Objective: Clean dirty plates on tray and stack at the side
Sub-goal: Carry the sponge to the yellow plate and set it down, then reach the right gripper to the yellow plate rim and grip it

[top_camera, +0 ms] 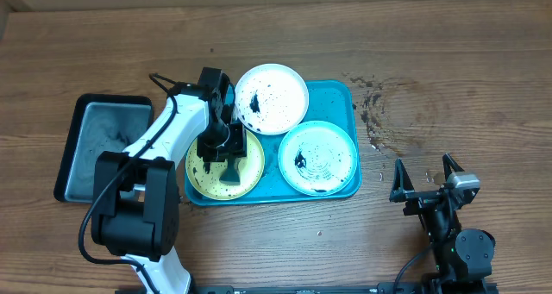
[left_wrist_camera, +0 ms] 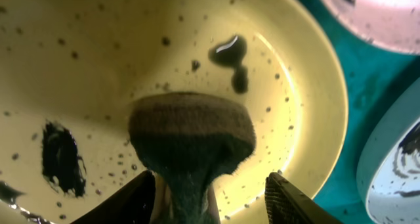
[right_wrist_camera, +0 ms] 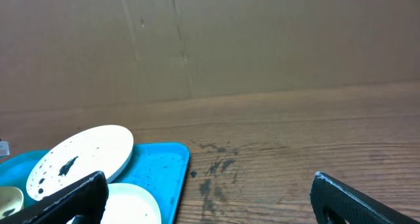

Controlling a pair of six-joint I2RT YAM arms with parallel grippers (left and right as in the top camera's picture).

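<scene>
Three dirty plates lie on the turquoise tray [top_camera: 341, 96]: a white plate [top_camera: 276, 96] at the back, a pale mint plate [top_camera: 323, 152] at the right, and a yellow-green plate [top_camera: 207, 169] at the left. My left gripper [top_camera: 222, 147] hangs over the yellow-green plate [left_wrist_camera: 131, 53]. A dark sponge with a narrow waist rests on that plate between the fingers. The left gripper [left_wrist_camera: 209, 181] is open; the right finger [left_wrist_camera: 289, 201] stands clear of the sponge. My right gripper [top_camera: 423, 165] is open and empty over bare table, right of the tray [right_wrist_camera: 164, 165].
A black tray [top_camera: 103, 147] sits left of the turquoise one, beside the left arm. Dark dirt smears [top_camera: 375, 104] mark the wood just right of the tray. The white plate [right_wrist_camera: 79, 158] leans on the tray's back rim.
</scene>
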